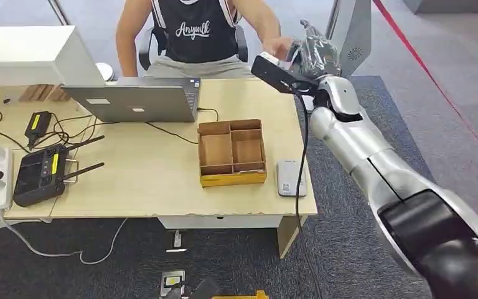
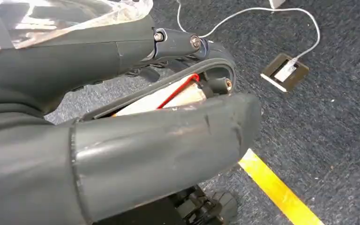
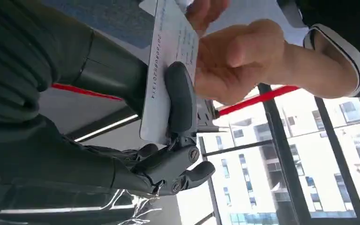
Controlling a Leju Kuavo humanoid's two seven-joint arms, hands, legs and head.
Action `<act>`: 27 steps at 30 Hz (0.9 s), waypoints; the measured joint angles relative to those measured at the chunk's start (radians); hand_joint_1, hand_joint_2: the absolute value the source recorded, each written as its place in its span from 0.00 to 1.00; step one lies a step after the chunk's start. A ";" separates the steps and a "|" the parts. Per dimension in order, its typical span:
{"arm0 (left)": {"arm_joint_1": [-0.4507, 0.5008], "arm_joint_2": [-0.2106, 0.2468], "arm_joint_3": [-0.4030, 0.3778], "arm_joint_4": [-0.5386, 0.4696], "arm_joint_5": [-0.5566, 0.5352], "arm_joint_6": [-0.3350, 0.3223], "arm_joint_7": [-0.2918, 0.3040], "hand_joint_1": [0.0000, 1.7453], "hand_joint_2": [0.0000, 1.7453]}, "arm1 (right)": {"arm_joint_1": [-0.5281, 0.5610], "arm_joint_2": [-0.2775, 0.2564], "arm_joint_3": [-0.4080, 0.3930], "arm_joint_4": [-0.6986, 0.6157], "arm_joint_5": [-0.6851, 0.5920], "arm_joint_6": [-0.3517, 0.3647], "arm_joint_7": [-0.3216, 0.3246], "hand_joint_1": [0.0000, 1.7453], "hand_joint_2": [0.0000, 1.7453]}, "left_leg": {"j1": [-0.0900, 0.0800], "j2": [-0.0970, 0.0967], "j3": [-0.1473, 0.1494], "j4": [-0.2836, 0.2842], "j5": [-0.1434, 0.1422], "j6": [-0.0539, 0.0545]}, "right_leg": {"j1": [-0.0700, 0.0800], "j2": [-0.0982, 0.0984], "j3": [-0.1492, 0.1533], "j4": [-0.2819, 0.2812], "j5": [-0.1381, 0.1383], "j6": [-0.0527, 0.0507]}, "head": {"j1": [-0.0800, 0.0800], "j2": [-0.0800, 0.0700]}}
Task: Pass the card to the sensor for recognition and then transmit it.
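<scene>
My right hand (image 1: 313, 55) is stretched out past the table's far right corner toward a seated person. It pinches a white card (image 3: 168, 61) with printed digits between its thumb and a dark finger (image 3: 181, 101). The person's hand (image 3: 243, 61) grips the same card from the other side, and it also appears against my hand (image 1: 278, 45) in the head view. A flat grey device (image 1: 290, 177) lies on the table near its right edge. My left hand (image 2: 145, 140) hangs over the carpet with its fingers curled in toward the thumb and nothing in them.
On the wooden table (image 1: 155, 180) stand a brown compartment box (image 1: 231, 152), an open laptop (image 1: 140, 99), a black controller (image 1: 40, 174) and cables. A white panel (image 1: 351, 34) stands behind my right hand. A floor socket (image 2: 285, 71) and yellow tape (image 2: 276, 190) mark the carpet.
</scene>
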 joint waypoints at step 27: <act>0.000 0.008 0.001 0.000 -0.027 -0.030 0.007 0.00 0.00 | -0.033 0.105 0.043 0.217 -0.006 0.005 0.047 0.00 0.00 | 0.000 0.000 0.000 0.000 0.000 0.000 | 0.000 0.000 -0.001 0.000 0.000 0.000 | 0.000 0.000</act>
